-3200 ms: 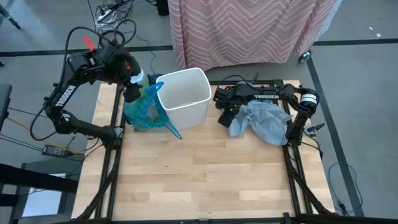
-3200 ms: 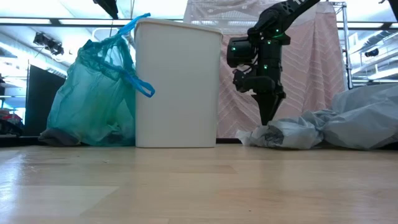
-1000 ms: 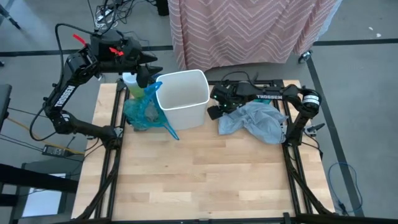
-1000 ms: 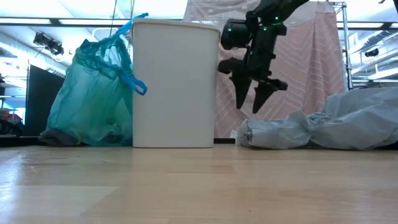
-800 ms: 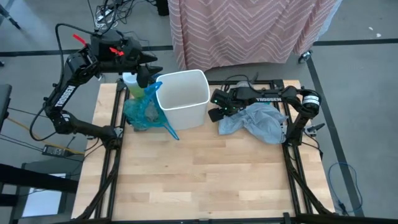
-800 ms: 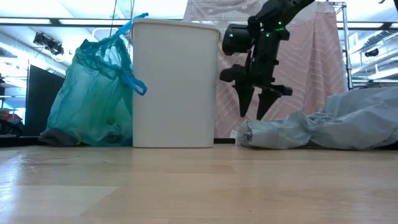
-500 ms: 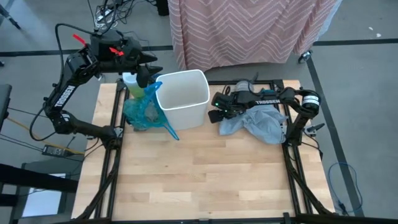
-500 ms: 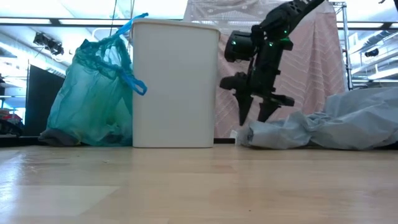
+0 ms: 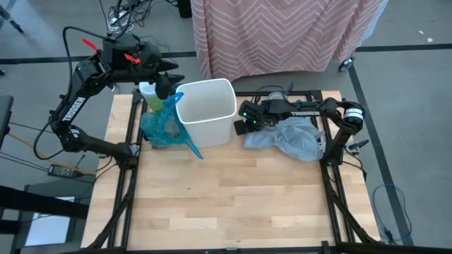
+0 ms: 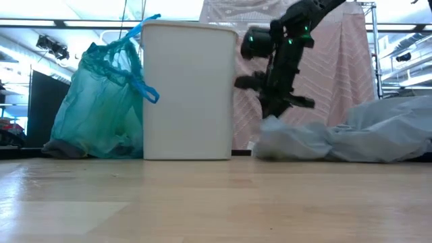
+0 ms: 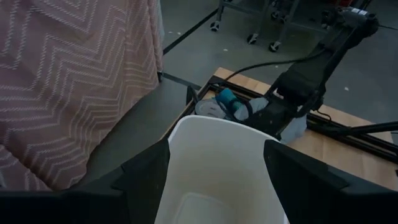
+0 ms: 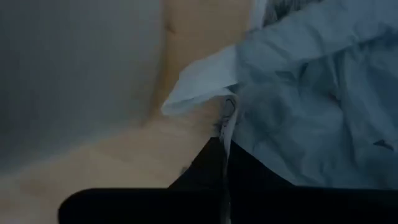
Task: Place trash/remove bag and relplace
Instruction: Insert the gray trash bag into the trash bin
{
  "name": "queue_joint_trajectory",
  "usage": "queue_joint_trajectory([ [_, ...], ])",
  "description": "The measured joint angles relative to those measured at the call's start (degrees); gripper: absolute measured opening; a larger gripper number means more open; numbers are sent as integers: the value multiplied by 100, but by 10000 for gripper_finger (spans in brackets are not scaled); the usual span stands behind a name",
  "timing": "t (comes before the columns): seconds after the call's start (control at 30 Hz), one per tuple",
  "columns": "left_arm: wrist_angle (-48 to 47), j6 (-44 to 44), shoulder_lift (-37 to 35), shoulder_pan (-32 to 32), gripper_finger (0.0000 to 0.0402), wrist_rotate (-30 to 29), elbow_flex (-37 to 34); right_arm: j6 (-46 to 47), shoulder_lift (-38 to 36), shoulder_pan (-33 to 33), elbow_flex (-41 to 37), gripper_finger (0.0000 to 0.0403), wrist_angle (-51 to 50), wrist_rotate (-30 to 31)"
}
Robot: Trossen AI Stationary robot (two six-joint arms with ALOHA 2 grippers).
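A white bin [image 9: 206, 109] stands upright at the table's far middle. To its left a knotted teal bag [image 9: 161, 123] sits on its bottom, leaning on the bin's wall; loose trash is out of view. A crumpled pale grey plastic bag [image 9: 289, 137] lies on the table right of the bin. My right gripper [image 9: 247, 127] is shut on that grey bag's end nearest the bin [image 10: 273, 118]. Above the bin's far-left corner, my left gripper [image 9: 167, 83] hangs open with nothing between its fingers [image 11: 216, 149]. My right gripper pinches a thin edge of the grey bag [image 12: 227, 118] between its two fingers, at the end beside the bin. The fingers slant steeply down from above. One layer or several, I cannot tell. The rest of the bag [image 10: 358, 135] lies slack on the table.
A pink zigzag-patterned cloth [image 9: 282, 32] hangs beyond the table's far edge. Black frame rails run along the table's left and right sides [image 9: 332, 183]. The near half of the wooden tabletop [image 9: 226, 204] is bare.
My right gripper has shifted a little onto the grey bag's end by the bin, rolled about its own axis, and shut on the plastic there. That end has been drawn toward the bin; the rest of the bag has slid a little the same way.
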Motion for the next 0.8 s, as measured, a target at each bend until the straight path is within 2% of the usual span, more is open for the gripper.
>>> queue_joint_trajectory([
  [0.1, 19, -46, 0, 0, 275, -2, 0, -91, -76, 6, 443, 1, -159, 71],
  [0.23, 127, -76, 0, 0, 275, -4, 0, -177, -114, 6, 1121, 0, -979, 396],
  [0.43, 391, -347, 0, 0, 275, 25, 0, -193, -184, -46, 2185, 0, -2226, 1166],
  [0.57, 659, -541, 0, 0, 275, 316, 0, -404, -237, -83, 2932, 0, -2858, 1613],
  [0.8, 1012, -728, 0, 0, 275, 651, 2, -556, -308, -145, 4343, 0, -3847, 2903],
])
